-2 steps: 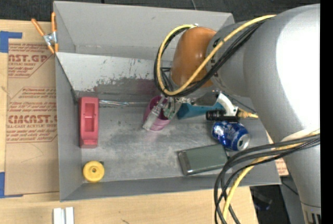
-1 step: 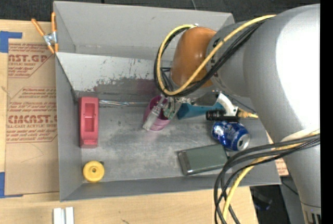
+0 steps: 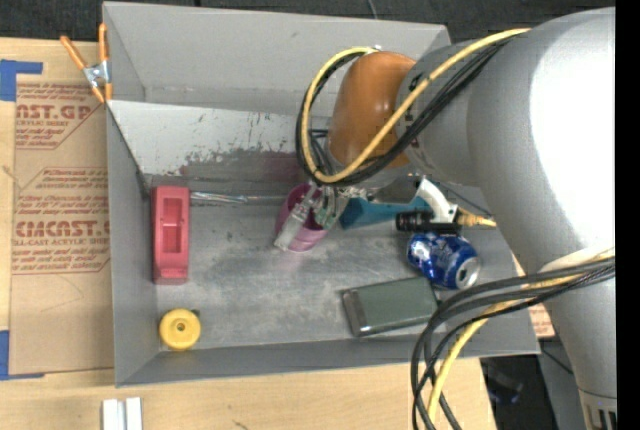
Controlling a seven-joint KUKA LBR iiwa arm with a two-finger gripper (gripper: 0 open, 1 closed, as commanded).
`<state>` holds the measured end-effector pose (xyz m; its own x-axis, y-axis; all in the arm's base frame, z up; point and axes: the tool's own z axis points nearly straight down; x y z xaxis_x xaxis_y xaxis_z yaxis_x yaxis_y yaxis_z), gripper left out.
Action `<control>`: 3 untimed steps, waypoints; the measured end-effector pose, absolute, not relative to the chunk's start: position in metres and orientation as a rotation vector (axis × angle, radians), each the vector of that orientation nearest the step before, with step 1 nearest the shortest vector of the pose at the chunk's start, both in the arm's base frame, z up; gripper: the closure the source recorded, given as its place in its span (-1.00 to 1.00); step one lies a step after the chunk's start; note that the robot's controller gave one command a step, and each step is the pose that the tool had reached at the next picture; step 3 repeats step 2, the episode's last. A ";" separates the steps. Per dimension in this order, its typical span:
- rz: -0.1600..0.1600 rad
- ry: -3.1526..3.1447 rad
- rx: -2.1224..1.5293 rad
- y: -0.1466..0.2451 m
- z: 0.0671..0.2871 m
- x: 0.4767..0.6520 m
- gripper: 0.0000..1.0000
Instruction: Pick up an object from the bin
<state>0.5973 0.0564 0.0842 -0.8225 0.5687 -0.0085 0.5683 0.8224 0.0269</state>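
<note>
Cup [image 3: 298, 218], purple and tipped over, is lying near the middle of the bin [image 3: 200, 128], directly beneath the pincer [image 3: 322, 208]. The pincer is hanging below the orange cover [image 3: 368, 113] and overlapping the cup's rim as seen from above. Whether it is touching the cup, and whether it is released or clenched, cannot be told, because the cover and the yellow cables [image 3: 320, 98] are hiding much of it.

The cup is judged the likely target. It is the nearest thing to the pincer and is sitting with bare floor on the side away from the arm, so a grasp there is not being crowded.

Just beside the pincer, on the arm's side, a teal tool [image 3: 375, 212] is lying close to the cup, and closing there is risking a snag on it. Farther toward the arm and the near wall, a blue can [image 3: 443, 259] is resting crushed, with a dark slab [image 3: 390, 306] lying flat just past it. Both are near each other but apart from the cup.

Well away from the pincer, on the side opposite the arm, a pink block [image 3: 171, 233] is lying along the wall. A yellow disc [image 3: 180, 328] is sitting in the near corner.

The pick is judged not yet done, as the cup is resting on the floor.
</note>
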 end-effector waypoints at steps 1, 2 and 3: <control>0.036 2.983 0.931 0.056 0.084 0.597 1.00; 0.036 2.983 0.931 0.056 0.084 0.597 1.00; 0.036 2.983 0.931 0.056 0.084 0.597 1.00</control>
